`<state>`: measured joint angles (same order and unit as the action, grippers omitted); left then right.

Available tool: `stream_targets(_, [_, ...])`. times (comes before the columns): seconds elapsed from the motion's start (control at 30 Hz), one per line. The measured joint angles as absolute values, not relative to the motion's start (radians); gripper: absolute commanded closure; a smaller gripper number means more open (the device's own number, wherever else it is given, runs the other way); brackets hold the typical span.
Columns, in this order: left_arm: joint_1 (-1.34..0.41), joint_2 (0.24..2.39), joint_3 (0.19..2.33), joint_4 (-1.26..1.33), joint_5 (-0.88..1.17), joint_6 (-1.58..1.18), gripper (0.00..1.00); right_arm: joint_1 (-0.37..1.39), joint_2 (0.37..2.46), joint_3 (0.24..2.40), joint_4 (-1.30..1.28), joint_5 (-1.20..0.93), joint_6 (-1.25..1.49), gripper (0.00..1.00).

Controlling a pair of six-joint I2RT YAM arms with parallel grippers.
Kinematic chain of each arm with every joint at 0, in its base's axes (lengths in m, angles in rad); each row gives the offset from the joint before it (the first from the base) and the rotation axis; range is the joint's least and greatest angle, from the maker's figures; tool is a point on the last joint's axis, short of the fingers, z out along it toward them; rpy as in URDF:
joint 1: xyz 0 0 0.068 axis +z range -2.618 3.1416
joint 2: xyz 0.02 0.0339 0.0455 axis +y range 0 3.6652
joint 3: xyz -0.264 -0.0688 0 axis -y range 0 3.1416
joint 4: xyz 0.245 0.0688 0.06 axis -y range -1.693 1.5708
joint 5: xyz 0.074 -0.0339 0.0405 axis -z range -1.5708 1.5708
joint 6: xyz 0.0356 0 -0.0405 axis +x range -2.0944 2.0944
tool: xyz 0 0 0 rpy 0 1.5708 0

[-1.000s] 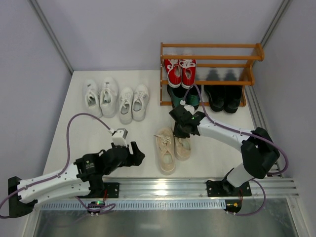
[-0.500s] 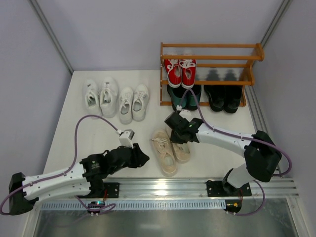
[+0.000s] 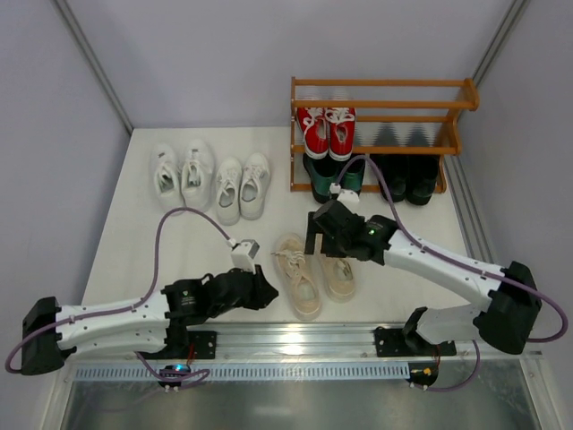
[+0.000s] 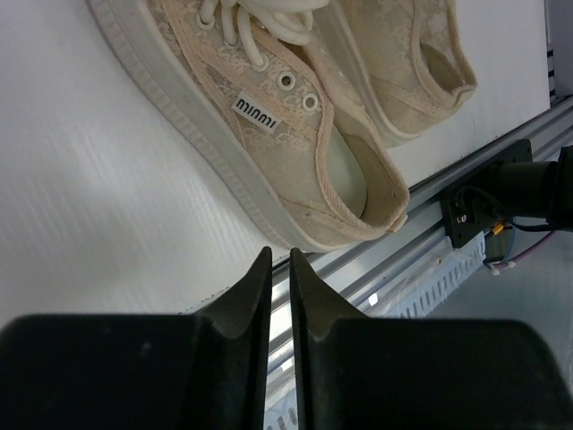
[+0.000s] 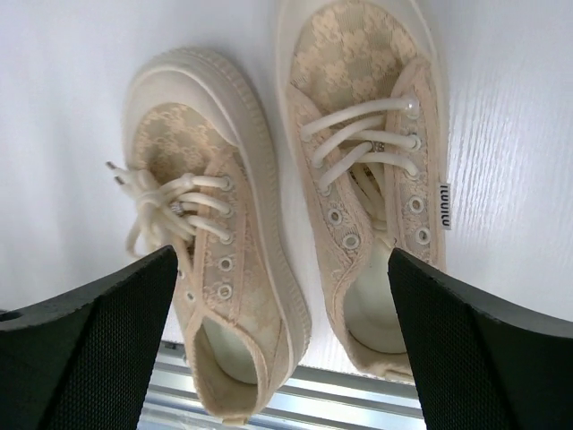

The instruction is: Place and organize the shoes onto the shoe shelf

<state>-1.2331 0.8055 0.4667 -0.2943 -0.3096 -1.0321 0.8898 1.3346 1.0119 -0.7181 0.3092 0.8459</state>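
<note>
A pair of cream shoes (image 3: pixel 302 279) lies side by side on the floor near the front rail, heels toward the rail. My right gripper (image 3: pixel 320 244) hovers above the cream shoes (image 5: pixel 358 161), open wide, its fingers (image 5: pixel 98 349) straddling both shoes and holding nothing. My left gripper (image 3: pixel 261 288) sits low just left of the pair; its fingers (image 4: pixel 246 296) are almost together with only a thin slit and nothing between them, pointing at the heel of the nearer cream shoe (image 4: pixel 286 134). The shoe shelf (image 3: pixel 380 105) stands at the back right, with red sneakers (image 3: pixel 326 133) on its middle tier.
Dark green loafers (image 3: pixel 327 176) and black loafers (image 3: pixel 405 176) sit at the shelf's bottom. Two white sneaker pairs (image 3: pixel 183 175) (image 3: pixel 242 186) lie at the back left. A metal rail (image 3: pixel 358 336) runs along the front edge. Purple cables loop over both arms.
My right gripper has opened wide and risen above the cream shoes. My left gripper has closed and slid right toward the pair.
</note>
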Motion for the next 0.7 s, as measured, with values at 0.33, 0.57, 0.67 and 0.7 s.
stream_targets(0.33, [-1.257,0.883,0.473,-0.238,-0.311,-1.033,1.00,0.925,1.110,0.907,-0.674,0.266,0.689,0.00])
stream_targets(0.57, [-1.257,1.048,0.473,-0.146,-0.305,-1.028,1.00,0.928,1.112,0.773,-0.654,0.207,0.633,0.00])
stream_targets(0.67, [-1.257,1.100,0.474,-0.105,-0.304,-1.016,1.00,0.929,1.110,0.768,-0.624,0.177,0.621,0.00])
stream_targets(0.7, [-1.257,1.116,0.474,-0.094,-0.304,-1.013,1.00,0.931,1.110,0.768,-0.612,0.168,0.617,0.00])
